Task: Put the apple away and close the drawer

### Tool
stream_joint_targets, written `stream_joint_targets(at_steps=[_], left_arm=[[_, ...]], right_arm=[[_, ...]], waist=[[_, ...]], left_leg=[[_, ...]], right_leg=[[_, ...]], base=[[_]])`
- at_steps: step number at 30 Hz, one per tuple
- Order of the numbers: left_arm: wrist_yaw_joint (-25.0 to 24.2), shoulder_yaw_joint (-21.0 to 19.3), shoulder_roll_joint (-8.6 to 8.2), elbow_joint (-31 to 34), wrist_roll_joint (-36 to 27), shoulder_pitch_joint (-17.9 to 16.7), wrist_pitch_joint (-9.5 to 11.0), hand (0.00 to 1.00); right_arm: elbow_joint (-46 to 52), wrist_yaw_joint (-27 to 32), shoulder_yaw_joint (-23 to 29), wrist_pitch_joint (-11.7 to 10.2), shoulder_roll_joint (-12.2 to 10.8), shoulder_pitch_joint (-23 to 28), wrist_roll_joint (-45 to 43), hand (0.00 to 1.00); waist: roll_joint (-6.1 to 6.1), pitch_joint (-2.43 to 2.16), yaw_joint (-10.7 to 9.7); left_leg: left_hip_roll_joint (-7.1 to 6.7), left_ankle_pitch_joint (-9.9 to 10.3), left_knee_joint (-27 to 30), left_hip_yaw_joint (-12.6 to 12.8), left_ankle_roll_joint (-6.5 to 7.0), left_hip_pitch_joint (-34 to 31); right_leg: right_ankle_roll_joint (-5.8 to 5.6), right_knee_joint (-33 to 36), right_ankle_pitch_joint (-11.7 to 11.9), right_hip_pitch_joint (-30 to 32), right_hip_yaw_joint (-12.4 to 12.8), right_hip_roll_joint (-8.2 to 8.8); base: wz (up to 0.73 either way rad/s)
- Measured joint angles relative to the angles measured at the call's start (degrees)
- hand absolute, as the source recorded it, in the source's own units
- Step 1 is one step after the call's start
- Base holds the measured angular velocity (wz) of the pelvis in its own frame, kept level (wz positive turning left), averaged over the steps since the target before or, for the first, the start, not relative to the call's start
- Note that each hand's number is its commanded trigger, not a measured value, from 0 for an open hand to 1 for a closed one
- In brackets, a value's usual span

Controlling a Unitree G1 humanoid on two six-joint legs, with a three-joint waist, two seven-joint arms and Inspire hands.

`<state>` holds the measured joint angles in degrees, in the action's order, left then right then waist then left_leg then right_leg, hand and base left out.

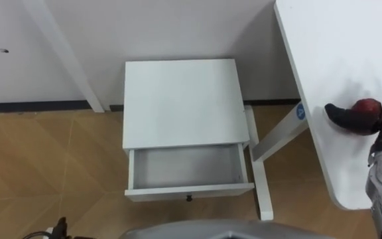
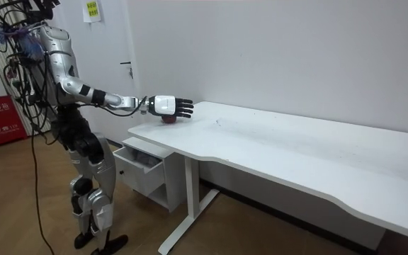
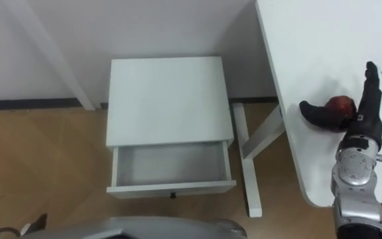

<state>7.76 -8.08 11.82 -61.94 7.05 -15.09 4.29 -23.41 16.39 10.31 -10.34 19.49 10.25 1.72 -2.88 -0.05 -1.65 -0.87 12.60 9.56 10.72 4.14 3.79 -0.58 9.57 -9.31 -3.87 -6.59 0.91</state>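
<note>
We count one apple point(image 3: 339, 103), one counter point(image 3: 310, 40), one nightstand point(image 3: 164, 93) (with a single drawer point(image 3: 170, 166), open) and two hands point(image 3: 362, 114).

A long white desk point(image 2: 317, 152) stands along a white wall point(image 2: 296, 49); the floor point(image 1: 38, 159) is light wood, with a dark baseboard point(image 1: 32, 106)

Bright, even light is falling from above. My right hand point(image 3: 363, 116) is throwing a soft grey shadow on the white desk point(image 3: 297, 53) at three o'clock; the open drawer point(image 3: 171, 166) is shading its own floor at six o'clock.
</note>
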Motion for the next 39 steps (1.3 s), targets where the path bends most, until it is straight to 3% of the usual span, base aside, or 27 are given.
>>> stream_joint_targets(at_steps=[6, 10, 12, 13, 30, 39], left_arm=[[0.0, 0.1, 0.02, 0.0, -0.3, -0.4, 0.1, 0.0], [0.0, 0.7, 0.02, 0.0, -0.7, -0.5, 0.1, 0.0], [0.0, 0.7, 0.01, 0.0, -0.7, -0.5, 0.1, 0.0], [0.0, 0.7, 0.01, 0.0, -0.7, -0.5, 0.1, 0.0], [0.1, 1.6, 0.43, 0.3, 0.2, -0.9, 0.1, 0.0], [0.3, 2.3, 0.42, 0.1, 0.2, 0.0, -0.2, 0.0]], right_arm=[[-1.8, 0.0, 0.0, -0.3, -1.3, 0.8, 0.0, 0.0], [-3.3, 0.1, 0.0, -2.0, -2.2, 1.0, -0.1, 0.0], [-4.1, 0.1, 0.0, -2.2, -2.4, 1.0, -0.2, 0.73], [-4.4, 0.0, 0.0, -2.4, -2.4, 1.0, -0.2, 1.0], [-3.9, 3.6, 1.8, -3.6, -2.4, 2.3, -7.2, 1.0], [-0.6, 3.5, -3.0, -1.6, -2.6, 2.4, -13.2, 1.0]], waist=[[0.04, 0.03, -0.1], [-0.01, 0.03, -0.3], [-0.19, -0.03, -0.2], [-0.27, -0.02, -0.2], [-0.17, -0.03, 0.0], [-0.16, -0.05, 0.4]], left_leg=[[0.02, 0.0, 0.0, 0.0, 0.0, 0.1], [0.02, 0.0, 0.0, 0.0, 0.0, 0.1], [0.02, 0.0, 0.0, 0.0, 0.0, 0.2], [0.02, 0.0, 0.1, 0.0, 0.0, 0.2], [0.03, 0.0, 0.1, -0.1, -0.01, 0.2], [0.07, 0.0, 0.1, 0.2, -0.01, 0.3]], right_leg=[[0.0, 0.0, 0.0, -0.1, 0.0, -0.05], [0.0, 0.0, 0.0, -0.1, 0.0, -0.04], [0.0, 0.0, 0.0, -0.2, 0.0, -0.05], [0.0, 0.0, 0.0, -0.2, 0.0, -0.05], [0.0, 0.0, 0.0, -0.1, -0.1, -0.06], [0.01, 0.2, 0.0, -0.1, 0.2, -0.09]], base=[[0.0], [0.0], [0.0], [0.0], [0.0], [-0.02]])
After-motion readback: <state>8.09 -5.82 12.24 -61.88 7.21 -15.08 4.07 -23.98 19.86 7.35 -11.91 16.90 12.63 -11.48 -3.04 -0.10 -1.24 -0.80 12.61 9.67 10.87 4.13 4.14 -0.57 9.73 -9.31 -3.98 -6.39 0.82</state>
